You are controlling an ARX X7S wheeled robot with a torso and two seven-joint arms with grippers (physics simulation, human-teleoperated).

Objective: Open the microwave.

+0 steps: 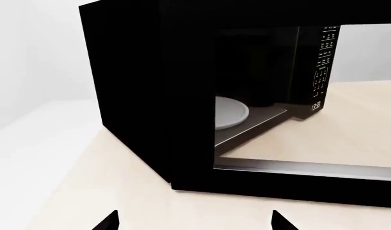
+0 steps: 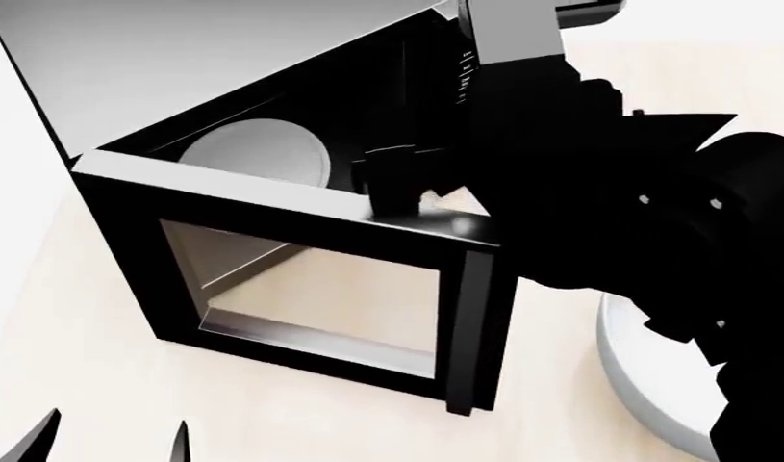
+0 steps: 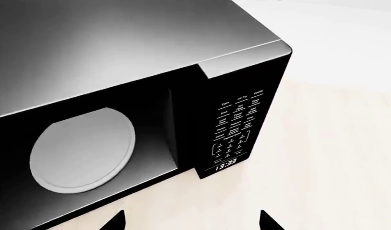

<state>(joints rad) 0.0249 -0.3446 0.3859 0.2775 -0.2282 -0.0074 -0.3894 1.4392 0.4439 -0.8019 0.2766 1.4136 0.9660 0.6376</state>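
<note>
The black microwave (image 2: 238, 67) with a grey top stands on a pale counter, and its door (image 2: 122, 260) is partly open towards me. The white turntable (image 2: 257, 154) shows inside the cavity. In the right wrist view I see the turntable (image 3: 83, 151), the keypad (image 3: 237, 124) and the clock (image 3: 226, 164). My right gripper (image 3: 192, 224) is open and empty in front of the cavity; its arm (image 2: 597, 192) reaches over the door's top edge. My left gripper (image 1: 194, 225) is open and empty, low beside the door (image 1: 150, 96); it also shows as the left gripper (image 2: 110, 438) near the counter's front.
A pale grey round dish (image 2: 636, 375) sits on the counter (image 2: 96, 385) to the right of the door, partly under my right arm. The door's vertical handle (image 2: 475, 327) is on its free edge. A white wall (image 1: 35, 48) lies behind.
</note>
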